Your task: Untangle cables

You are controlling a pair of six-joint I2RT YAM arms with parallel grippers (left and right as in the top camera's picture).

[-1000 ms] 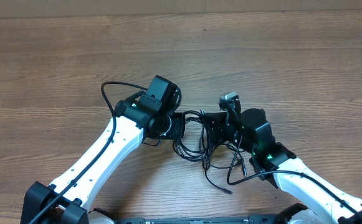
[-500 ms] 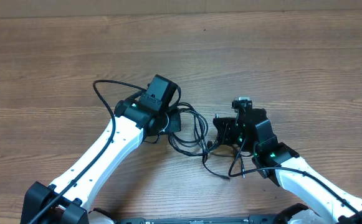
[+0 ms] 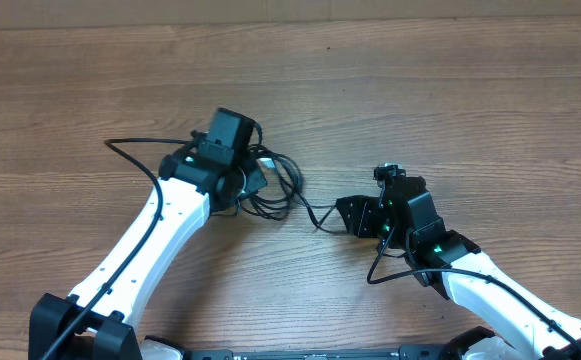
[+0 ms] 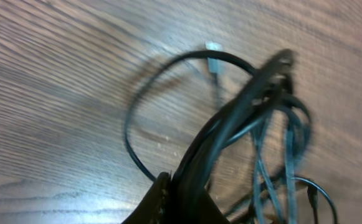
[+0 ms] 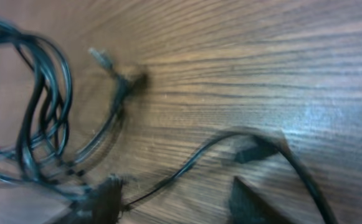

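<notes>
Found the cables [image 3: 278,188] bunched in loops on the wooden table [image 3: 470,100] left of centre, pinched between the near-closed jaws of the left gripper [image 3: 255,182], one strand reaching across to the right gripper [image 3: 348,215] (jaws well apart, clasping nothing, strand curving just ahead).

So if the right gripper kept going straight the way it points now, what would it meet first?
Probably the loose cable lying just ahead of the right gripper, though its height over the table is hard to judge. The bundle lies farther on, off to one side of that line.
</notes>
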